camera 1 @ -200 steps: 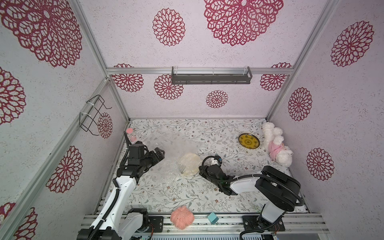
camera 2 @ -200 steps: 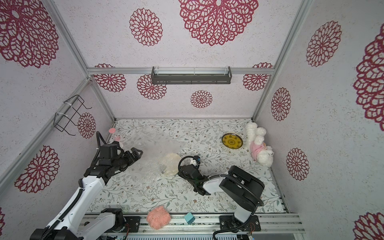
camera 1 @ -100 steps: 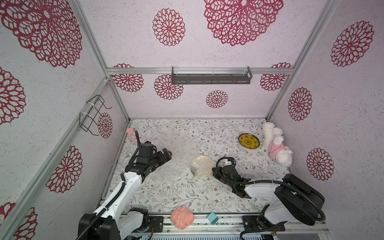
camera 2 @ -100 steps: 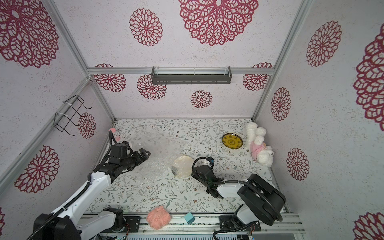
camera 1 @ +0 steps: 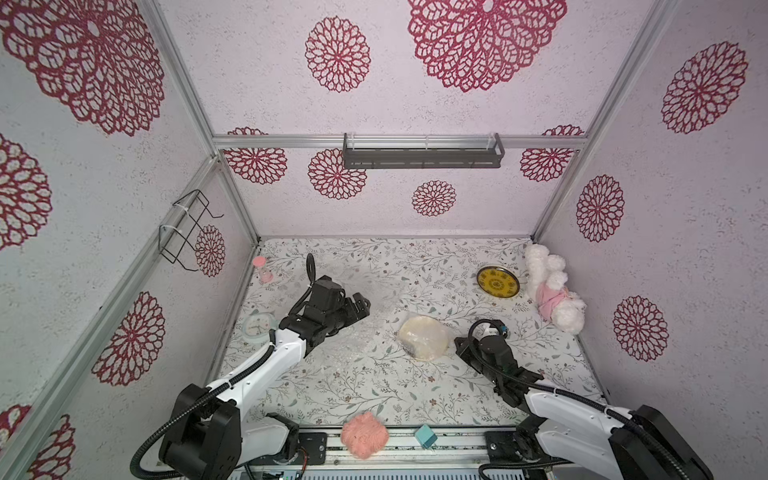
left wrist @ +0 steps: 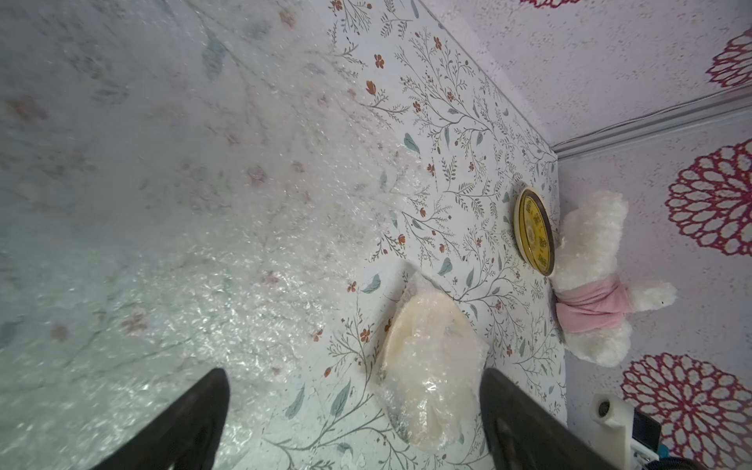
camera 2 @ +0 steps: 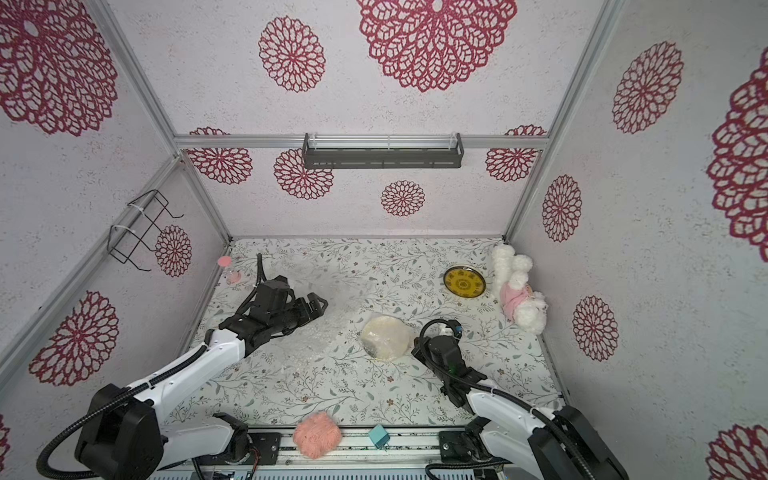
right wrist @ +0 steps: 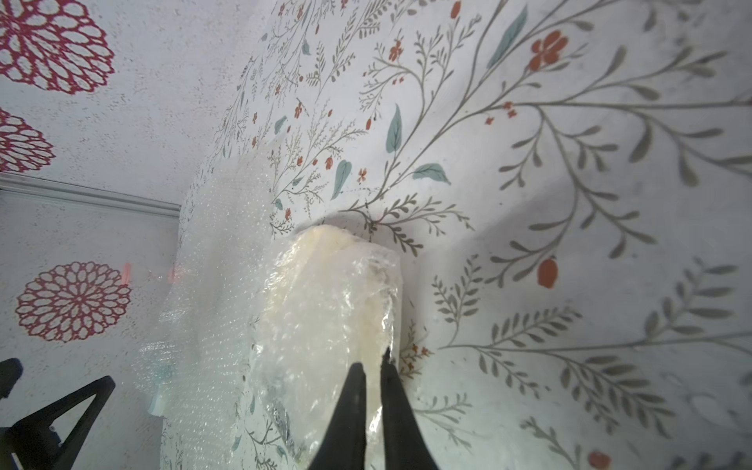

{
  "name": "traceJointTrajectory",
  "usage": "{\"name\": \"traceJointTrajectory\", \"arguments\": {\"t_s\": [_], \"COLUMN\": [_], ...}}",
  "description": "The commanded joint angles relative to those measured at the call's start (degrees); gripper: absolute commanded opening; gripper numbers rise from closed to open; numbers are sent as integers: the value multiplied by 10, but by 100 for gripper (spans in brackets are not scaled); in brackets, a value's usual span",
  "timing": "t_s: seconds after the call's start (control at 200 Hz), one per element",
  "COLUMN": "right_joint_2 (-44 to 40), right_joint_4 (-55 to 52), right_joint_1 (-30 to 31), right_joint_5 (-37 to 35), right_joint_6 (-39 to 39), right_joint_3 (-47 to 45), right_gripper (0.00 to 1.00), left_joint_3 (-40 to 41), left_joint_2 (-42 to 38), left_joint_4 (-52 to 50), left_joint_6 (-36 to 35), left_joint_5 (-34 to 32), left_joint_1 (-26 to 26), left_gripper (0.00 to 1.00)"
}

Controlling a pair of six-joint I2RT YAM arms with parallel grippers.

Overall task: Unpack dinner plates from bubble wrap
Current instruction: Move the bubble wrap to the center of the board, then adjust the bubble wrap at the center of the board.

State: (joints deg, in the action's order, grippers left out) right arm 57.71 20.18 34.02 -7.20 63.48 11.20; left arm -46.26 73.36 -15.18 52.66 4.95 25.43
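Observation:
A cream dinner plate [camera 1: 424,337] [camera 2: 385,337] lies mid-table, still covered by crinkly bubble wrap [right wrist: 325,309]. My right gripper [right wrist: 372,360] [camera 1: 456,345] is shut on the film at the plate's right edge. A loose sheet of bubble wrap [camera 1: 361,332] [left wrist: 195,244] lies spread flat to the left. My left gripper [camera 1: 362,305] [left wrist: 354,374] hovers open above it, holding nothing, and faces the wrapped plate [left wrist: 431,366]. An unwrapped yellow plate [camera 1: 497,281] [camera 2: 464,282] rests at the back right.
A white plush toy [camera 1: 552,297] lies against the right wall beside the yellow plate. A small clock [camera 1: 259,327] and a pink hourglass [camera 1: 262,268] stand by the left wall. A pink fluffy ball [camera 1: 365,434] and a teal cube [camera 1: 425,436] sit on the front rail.
My right gripper has pulled the wrapped plate to the right, away from the loose sheet. The left gripper has moved right and farther in, staying open.

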Motion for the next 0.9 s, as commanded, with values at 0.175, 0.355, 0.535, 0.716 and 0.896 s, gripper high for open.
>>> {"name": "traceJointTrajectory", "arguments": {"t_s": [0.175,0.355,0.535,0.716,0.896], "right_joint_2": [-78,-104,-48,13,41], "right_joint_4": [-107,-216,-335,-449,-470], "right_joint_1": [-4,-10,-19,-19,-19], "right_joint_5": [1,21,55,25,33], "right_joint_6": [-73,-183,-328,-433,-463], "right_joint_3": [6,66,175,278,312], "right_gripper": [20,41,78,94,98], "left_joint_3": [-23,16,48,81,92], "left_joint_2": [19,-28,-31,-29,-13], "left_joint_4": [2,14,54,107,144], "left_joint_6": [76,199,268,311,325], "left_joint_5": [-74,-153,-161,-187,-205], "left_joint_1": [65,148,202,244,269], "left_gripper": [97,99,93,92,96]}}
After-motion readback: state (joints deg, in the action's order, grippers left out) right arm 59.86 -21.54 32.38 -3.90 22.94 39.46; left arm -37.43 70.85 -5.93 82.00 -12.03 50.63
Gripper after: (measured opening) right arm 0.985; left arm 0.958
